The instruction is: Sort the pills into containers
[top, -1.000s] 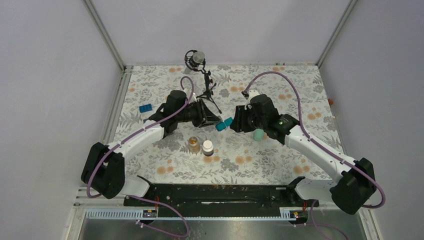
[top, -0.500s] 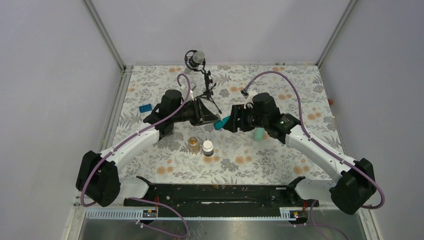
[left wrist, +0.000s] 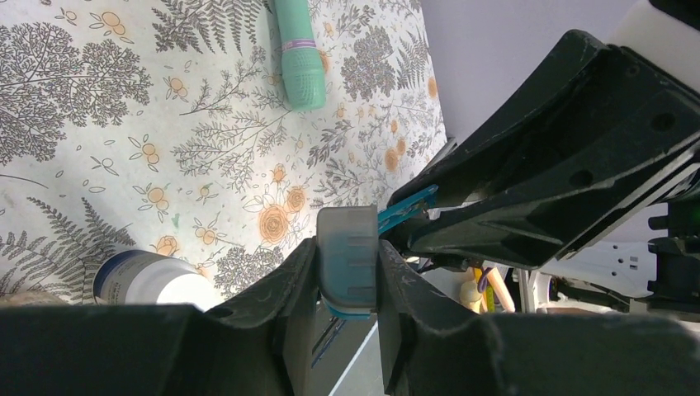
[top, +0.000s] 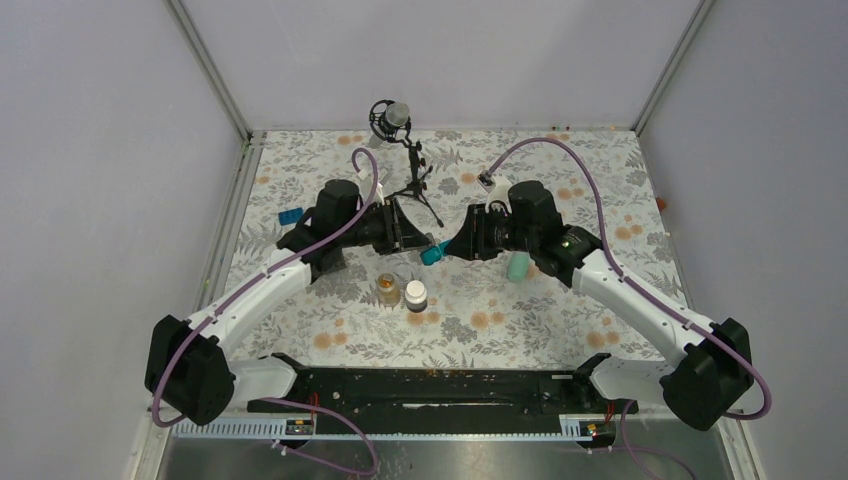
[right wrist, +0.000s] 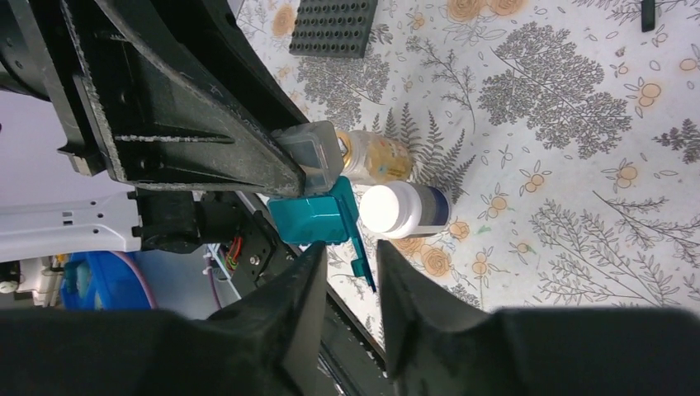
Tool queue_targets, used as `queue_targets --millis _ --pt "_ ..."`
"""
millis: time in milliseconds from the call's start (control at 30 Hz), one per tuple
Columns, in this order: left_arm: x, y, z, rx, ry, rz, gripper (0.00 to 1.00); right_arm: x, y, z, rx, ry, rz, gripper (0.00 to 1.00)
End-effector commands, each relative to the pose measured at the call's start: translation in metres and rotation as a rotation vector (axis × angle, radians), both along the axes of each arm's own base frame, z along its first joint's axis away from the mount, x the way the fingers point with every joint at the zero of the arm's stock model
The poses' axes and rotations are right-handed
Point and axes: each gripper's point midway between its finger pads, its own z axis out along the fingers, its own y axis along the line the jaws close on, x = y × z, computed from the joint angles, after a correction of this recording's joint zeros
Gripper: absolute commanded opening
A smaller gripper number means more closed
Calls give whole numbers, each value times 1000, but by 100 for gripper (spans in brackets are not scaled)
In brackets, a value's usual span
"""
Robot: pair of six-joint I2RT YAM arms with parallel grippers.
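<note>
Right now: two arms, one small lid, mid-air

L gripper (left wrist: 347, 276) is clamped on the grey box (left wrist: 347, 235), w/ the teal box (right wrist: 307, 219) hanging off its side. Both boxes are held above the table (top: 480, 180), btwn the arms. R gripper (right wrist: 351, 254) has its jaws parted either side of the teal lid flap (right wrist: 361, 247); I see no pinch on it. The step looks to me like working that lid. So R should close gently on the flap's free edge only, then swing along the hinge rather than pull away, or the cubes may part. L needs to hold firm. Both forearms reach in low and meet nose to nose at mid-table, wrists apparently rolled onto their sides. Pills (right wrist: 381, 157) sit in the glass jar (top: 388, 288) below, beside the white-capped bottle (right wrist: 404, 210); the mint tube (left wrist: 295, 49) lies by the R arm
</note>
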Motion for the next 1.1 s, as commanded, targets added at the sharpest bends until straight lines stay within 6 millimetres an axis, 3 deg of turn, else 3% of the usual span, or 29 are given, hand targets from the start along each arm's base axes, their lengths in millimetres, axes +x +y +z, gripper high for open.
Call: queue_targets --millis 0,133,200,233,300,333,467,500,733,867,1067 --pt "-1 -1 35 -51 -104 -33 0 2 10 29 81 -47 35 31" --pt "-3 -2 35 -61 -103 -44 3 2 11 28 86 -44 34 19" --pt "-4 -2 36 -65 -101 -49 10 3 11 28 84 -44 29 2" --pt "-4 -2 36 -65 -101 -53 17 4 10 27 79 -41 22 0" --pt "-3 0 33 -51 -101 -41 49 6 8 25 61 -35 7 0" --pt "0 2 31 -35 -103 -22 60 7 6 23 50 -33 -3 0" --pt "12 21 18 60 -127 85 94 12 -2 7 -15 -21 -38 0" --pt "16 27 14 91 -135 119 98 13 -4 1 -38 -14 -45 0" --pt "29 66 1 262 -193 279 99 34 -22 -63 -205 67 -91 0" --pt "28 81 3 316 -239 314 99 34 -29 -104 -328 80 8 0" --pt "26 94 14 327 -291 371 98 48 -36 -134 -372 123 61 0"
